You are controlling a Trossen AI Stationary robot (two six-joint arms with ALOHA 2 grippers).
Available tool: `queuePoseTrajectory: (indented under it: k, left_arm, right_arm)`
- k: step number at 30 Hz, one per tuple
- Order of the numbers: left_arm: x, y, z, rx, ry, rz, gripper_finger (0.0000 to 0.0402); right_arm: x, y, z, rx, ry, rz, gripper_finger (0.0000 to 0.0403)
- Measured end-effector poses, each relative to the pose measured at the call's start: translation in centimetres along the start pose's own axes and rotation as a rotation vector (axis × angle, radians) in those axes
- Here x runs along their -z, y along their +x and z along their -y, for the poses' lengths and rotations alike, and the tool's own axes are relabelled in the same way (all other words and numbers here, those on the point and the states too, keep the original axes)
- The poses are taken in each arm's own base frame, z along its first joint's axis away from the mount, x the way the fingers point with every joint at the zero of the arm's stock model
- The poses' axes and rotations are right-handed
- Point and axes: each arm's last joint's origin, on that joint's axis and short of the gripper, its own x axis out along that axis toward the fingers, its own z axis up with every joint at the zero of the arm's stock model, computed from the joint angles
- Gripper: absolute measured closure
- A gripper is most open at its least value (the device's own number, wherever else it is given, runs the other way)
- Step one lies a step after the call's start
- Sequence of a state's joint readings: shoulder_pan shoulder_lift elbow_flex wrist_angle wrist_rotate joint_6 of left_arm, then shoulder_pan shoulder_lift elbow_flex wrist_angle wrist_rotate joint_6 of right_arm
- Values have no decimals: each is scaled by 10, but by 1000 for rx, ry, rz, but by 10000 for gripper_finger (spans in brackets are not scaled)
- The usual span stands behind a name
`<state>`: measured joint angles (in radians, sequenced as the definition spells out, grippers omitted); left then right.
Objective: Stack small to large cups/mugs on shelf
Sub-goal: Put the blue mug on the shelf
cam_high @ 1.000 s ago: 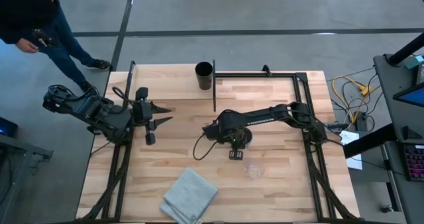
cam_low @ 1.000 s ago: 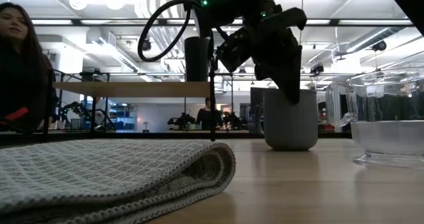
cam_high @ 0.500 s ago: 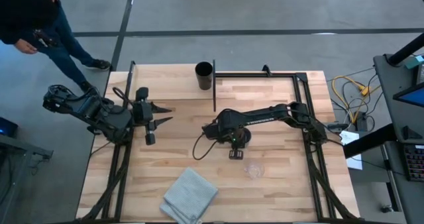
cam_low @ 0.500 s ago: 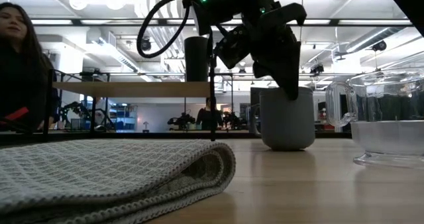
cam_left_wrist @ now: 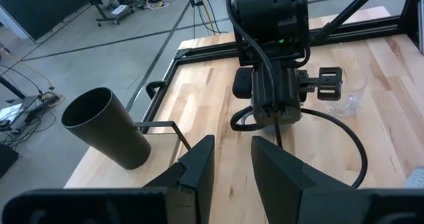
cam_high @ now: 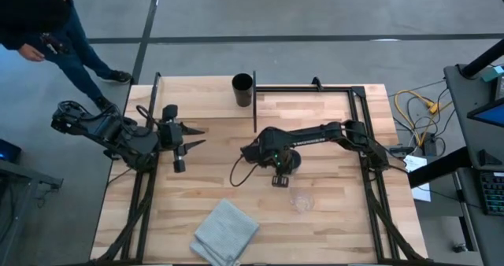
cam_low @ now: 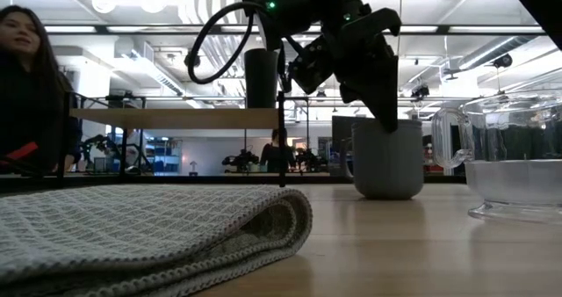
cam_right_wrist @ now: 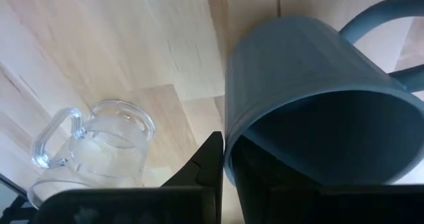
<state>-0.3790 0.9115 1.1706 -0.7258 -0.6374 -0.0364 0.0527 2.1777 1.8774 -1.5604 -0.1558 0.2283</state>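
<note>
From above, your right gripper sits mid-table over the blue-grey mug, while the black cup already stands on the shelf at the far edge. The glass cup waits near the mug, and the left gripper idles, fingers parted and empty, at the table's left.

At table level, the right fingers pinch the mug's rim — the base looks to be on or barely off the wood; I can't tell which.

Your left wrist view shows the black cup and the right arm, nothing new.

From the right wrist, one finger is outside the wall, the other inside. A one-sided rim pinch — expect the mug to swing or slip on a fast lift, or clip the shelf upright.
</note>
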Motion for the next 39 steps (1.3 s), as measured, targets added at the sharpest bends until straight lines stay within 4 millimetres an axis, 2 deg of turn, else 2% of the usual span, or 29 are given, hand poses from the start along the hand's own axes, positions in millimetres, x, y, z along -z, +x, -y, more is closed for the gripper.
queuePoseTrajectory:
  k: [7, 11, 21, 27, 32, 39]
  left_arm:
    - [0, -2, -1, 0, -3, 4, 314]
    - [0, -2, -1, 0, -3, 4, 314]
    - [2, 0, 0, 0, 5, -22, 314]
    - [5, 3, 2, 4, -11, -34, 314]
    - [6, 13, 9, 3, 9, -61, 314]
    - [10, 41, 32, 117, 66, -161, 314]
  right_arm:
    - [1, -2, 1, -2, 25, 3, 378]
    - [0, -12, 0, -12, 24, 42, 378]
    - [5, -60, -13, -116, 29, 208, 378]
    - [12, -90, -26, -209, 187, 303, 380]
    - [21, -105, -41, -235, 189, 357, 380]
    - [31, -105, -63, -254, 261, 351, 380]
